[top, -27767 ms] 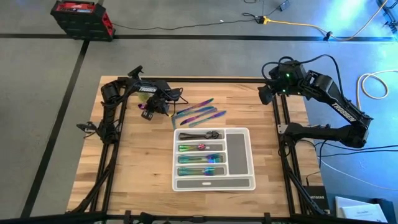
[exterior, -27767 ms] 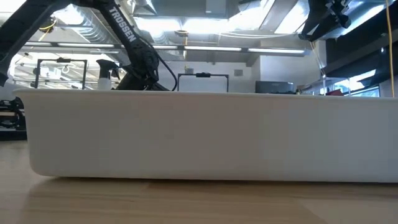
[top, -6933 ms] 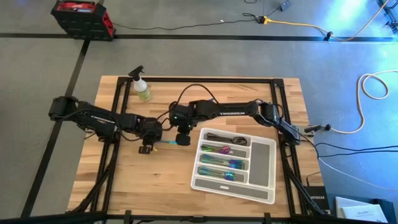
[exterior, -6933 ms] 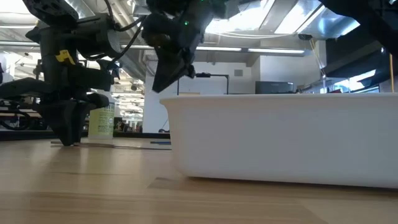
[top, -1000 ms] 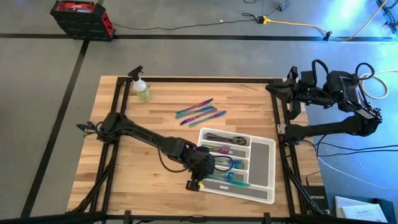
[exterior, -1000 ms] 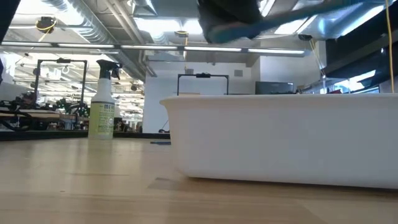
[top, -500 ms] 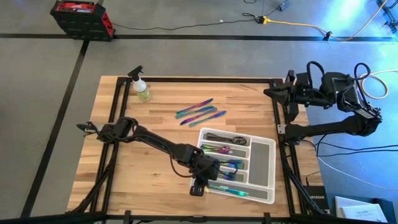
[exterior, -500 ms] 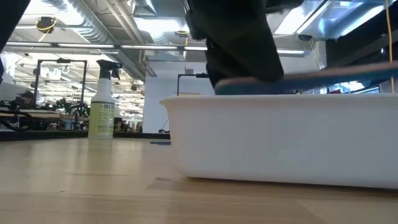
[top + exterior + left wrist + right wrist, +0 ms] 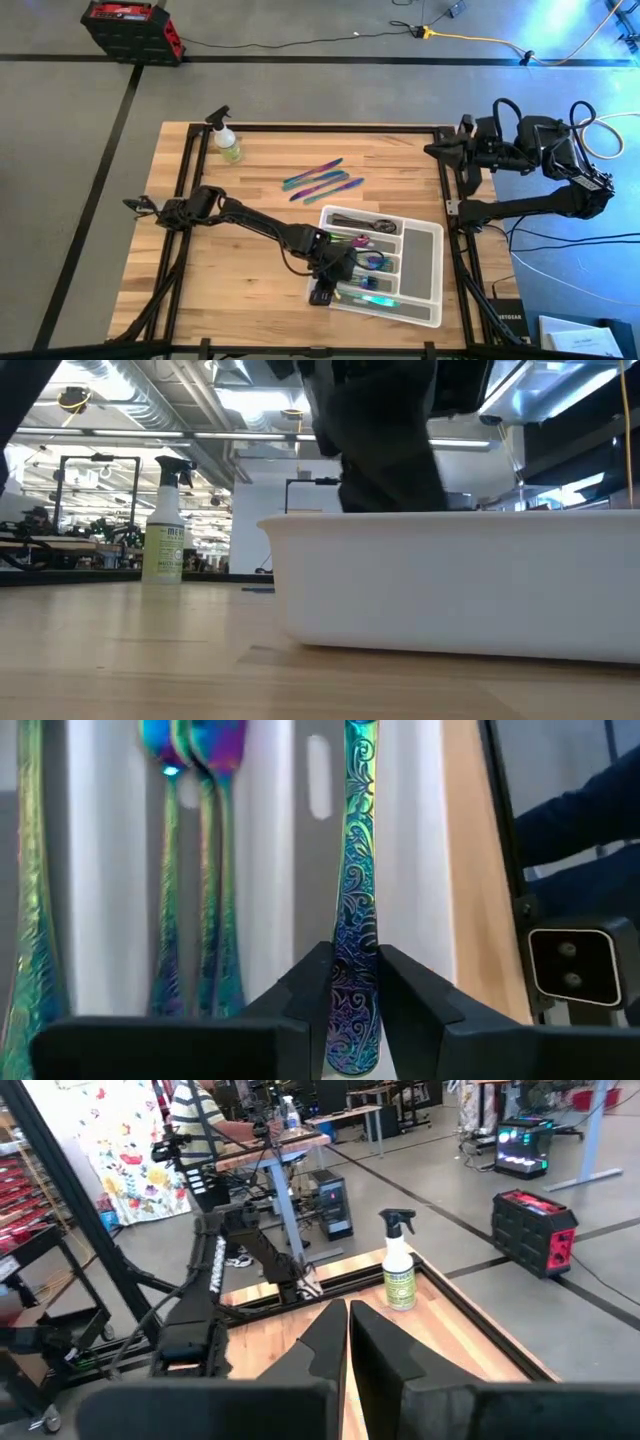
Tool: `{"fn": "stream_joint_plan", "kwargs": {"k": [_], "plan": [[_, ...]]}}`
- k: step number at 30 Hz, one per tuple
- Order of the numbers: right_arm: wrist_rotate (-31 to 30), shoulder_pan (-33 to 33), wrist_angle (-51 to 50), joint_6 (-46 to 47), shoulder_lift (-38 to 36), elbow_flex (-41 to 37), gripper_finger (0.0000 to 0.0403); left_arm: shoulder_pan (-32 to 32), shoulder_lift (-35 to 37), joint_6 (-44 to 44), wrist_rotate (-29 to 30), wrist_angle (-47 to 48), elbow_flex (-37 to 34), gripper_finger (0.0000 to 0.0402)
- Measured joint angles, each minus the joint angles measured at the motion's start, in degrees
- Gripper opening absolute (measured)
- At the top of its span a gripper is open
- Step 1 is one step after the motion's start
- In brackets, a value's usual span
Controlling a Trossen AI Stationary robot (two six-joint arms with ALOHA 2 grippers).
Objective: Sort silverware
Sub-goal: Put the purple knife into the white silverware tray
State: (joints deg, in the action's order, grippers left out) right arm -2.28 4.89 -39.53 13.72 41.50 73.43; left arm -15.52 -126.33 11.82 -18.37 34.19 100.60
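The wooden desk [image 9: 250, 300] fills the middle of the high view, with a dark frame along its edges. Right of centre on it lies the white compartment tray [image 9: 422, 248], turned slightly askew, its long slots holding iridescent silverware [image 9: 360, 242].

The left arm stretches from the desk's left edge toward the lower middle of the frame, ending over the tray's lower left corner. Its left end effector [image 9: 333, 283] pinches one iridescent piece [image 9: 355, 920] by the patterned handle, the fingers [image 9: 310, 990] on either side of it; the piece lies lengthwise in a tray slot, beside slots holding spoons [image 9: 195, 750].

The right arm is folded at the upper right, off the desk's edge, and the right end effector [image 9: 347, 1330] is pressed together, holding nothing.

Several loose iridescent pieces [image 9: 320, 182] lie on the bare wood just above the tray. A yellow-green spray bottle [image 9: 229, 142] stands at the desk's upper left corner.
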Motion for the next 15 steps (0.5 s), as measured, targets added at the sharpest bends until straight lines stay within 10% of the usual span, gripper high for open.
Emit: {"fn": "stream_joint_plan", "kwargs": {"k": [15], "plan": [[0.39,0.00,0.48,0.20,0.00,-0.02,0.0001,2.31,0.35,9.47,-10.41,-0.13,-1.48,0.0145]]}}
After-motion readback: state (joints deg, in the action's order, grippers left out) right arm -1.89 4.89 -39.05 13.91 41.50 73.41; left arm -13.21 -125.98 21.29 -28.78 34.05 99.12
